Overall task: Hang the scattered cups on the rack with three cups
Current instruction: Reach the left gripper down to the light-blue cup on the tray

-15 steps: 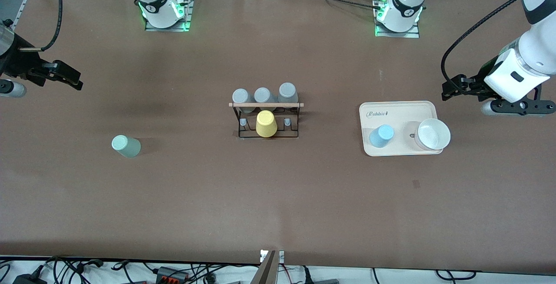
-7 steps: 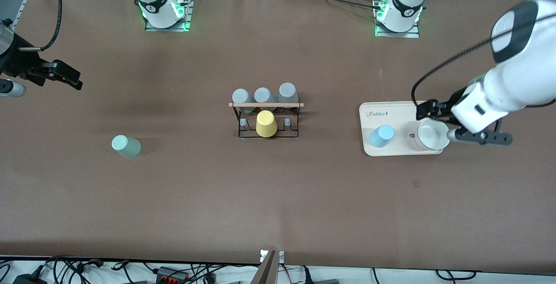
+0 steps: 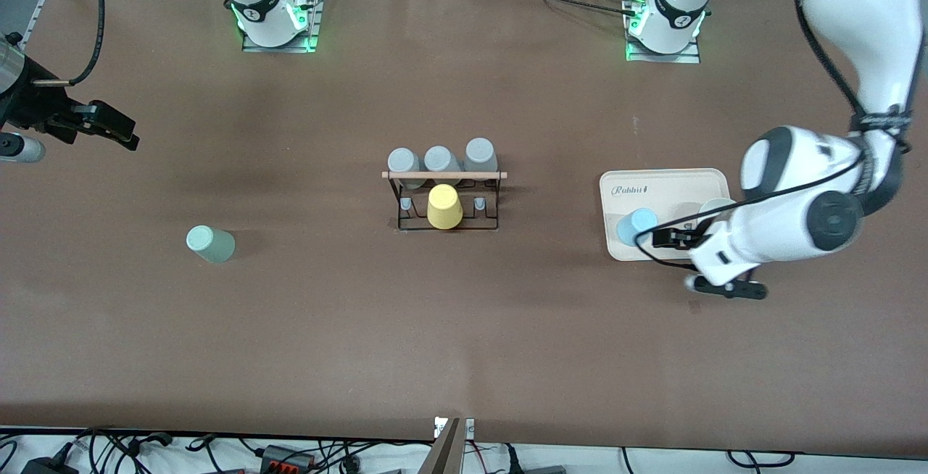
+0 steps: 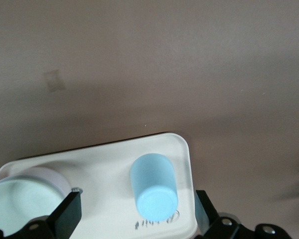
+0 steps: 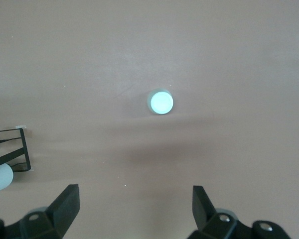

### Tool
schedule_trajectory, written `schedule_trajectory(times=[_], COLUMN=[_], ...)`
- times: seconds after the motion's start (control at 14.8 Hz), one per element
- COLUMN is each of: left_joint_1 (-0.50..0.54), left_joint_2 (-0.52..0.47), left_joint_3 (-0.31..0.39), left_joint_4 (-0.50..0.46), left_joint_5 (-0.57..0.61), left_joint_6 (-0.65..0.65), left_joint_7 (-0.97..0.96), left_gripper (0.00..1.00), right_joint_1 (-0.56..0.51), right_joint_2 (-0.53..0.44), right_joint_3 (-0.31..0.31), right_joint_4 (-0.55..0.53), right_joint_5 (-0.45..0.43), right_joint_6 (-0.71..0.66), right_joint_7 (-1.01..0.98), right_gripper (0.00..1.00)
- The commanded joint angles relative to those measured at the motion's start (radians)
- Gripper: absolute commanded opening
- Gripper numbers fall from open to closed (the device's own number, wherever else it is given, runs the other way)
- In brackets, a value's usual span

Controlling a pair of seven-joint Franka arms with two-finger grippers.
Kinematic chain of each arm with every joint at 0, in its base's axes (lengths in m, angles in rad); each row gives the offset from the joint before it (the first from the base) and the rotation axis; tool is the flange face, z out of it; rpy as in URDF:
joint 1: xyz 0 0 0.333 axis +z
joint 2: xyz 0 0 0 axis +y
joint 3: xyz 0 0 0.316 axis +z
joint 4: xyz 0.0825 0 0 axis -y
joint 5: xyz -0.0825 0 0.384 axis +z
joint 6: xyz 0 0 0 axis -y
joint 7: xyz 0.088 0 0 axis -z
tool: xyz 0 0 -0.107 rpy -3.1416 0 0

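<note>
The light blue cup (image 3: pixel 636 226) stands upside down on the cream tray (image 3: pixel 667 184). It also shows in the left wrist view (image 4: pixel 153 189). My left gripper (image 3: pixel 658 237) is open over the tray, beside the blue cup, with its jaws wide but still well above the cup (image 4: pixel 136 219). The pale mint cup (image 3: pixel 210 244) stands on the table toward the right arm's end, and shows in the right wrist view (image 5: pixel 160 102). The rack (image 3: pixel 444 175) stands mid-table. My right gripper (image 3: pixel 116 132) waits open and empty over the table's end (image 5: pixel 134 206).
A yellow cup (image 3: pixel 444 207) sits on the rack's nearer side and three grey cups (image 3: pixel 438 160) on its farther side. A white bowl (image 3: pixel 714 206) on the tray is mostly hidden by the left arm. A rack corner (image 5: pixel 10 149) shows in the right wrist view.
The left arm has swung in from the table's end, over the white bowl, to the tray beside the blue cup. The right arm and the cups have not moved.
</note>
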Motion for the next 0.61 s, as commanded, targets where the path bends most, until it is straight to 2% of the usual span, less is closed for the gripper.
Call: schedule_trajectory(times=[0.0,0.13,0.2,0.54], left_joint_1=[-0.001,0.002,0.005,0.005], left_joint_2=[-0.033,-0.056,-0.059,-0.061], left_joint_3=[-0.005,-0.003,0.0,0.0], left_joint_4=[-0.143,-0.28,-0.312,-0.342], left_joint_5=[0.048,0.048,0.049,0.054], left_joint_6=[0.12,0.29,0.332,0.341], left_joint_7=[-0.01,-0.029,-0.029,-0.078], left_gripper=[1.0,1.0,1.0,1.0], right_joint_1=[-0.001,0.0,0.0,0.002], right_joint_2=[0.003,0.0,0.0,-0.012], right_joint_3=[0.009,0.011,0.011,0.014], right_joint_4=[0.019,0.021,0.022,0.025], right_joint_5=[0.013,0.013,0.012,0.001], right_joint_6=[-0.016,-0.016,-0.014,-0.013], right_joint_7=[0.004,0.003,0.003,0.001], right_gripper=[1.0,1.0,1.0,1.0])
